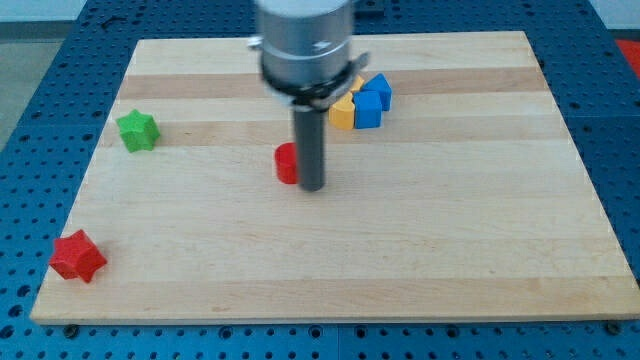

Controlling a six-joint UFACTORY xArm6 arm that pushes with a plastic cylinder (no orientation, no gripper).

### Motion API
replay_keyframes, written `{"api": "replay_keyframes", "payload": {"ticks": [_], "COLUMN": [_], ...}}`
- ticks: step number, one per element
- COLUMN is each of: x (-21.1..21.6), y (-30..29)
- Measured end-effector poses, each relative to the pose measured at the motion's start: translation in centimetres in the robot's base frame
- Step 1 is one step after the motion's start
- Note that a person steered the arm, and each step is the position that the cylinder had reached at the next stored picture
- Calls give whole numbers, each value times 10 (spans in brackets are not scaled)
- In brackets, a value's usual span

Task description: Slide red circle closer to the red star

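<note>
The arm carries no claw, so there is nothing to open, close or grip; it ends in a straight dark rod whose tip [313,187] rests on the bench just beside the right edge of the small red circle block [287,164], apparently touching it, though the rod hides the exact contact. The red circle lies near the middle of the pale wooden bench [400,250], slightly toward the view's left. Toward the view's top right of the rod sits a tight cluster of small blue blocks [372,100] and yellow blocks [343,113], partly hidden by the arm's grey housing. A green star block [138,130] lies well apart at the view's left. The red star block [77,256] sits near the bench's bottom-left corner, well apart from the circle.

The circle looks light, rigid and smooth, likely to slide easily and to roll off a rounded push. Contact probably belongs on its upper-right side, pushing down and left.
</note>
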State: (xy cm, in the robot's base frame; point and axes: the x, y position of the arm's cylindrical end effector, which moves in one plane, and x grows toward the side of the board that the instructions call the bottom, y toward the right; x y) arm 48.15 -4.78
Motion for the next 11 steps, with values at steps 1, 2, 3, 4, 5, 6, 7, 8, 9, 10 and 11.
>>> {"api": "replay_keyframes", "payload": {"ticks": [1,2,3,4,5,6,7,8,9,10,11], "x": [8,-18,-52,-71,-70,-39,1,42,57,57,66], "y": [5,60,78,59,20,-12,-25,-50,-72,-88,-118]}}
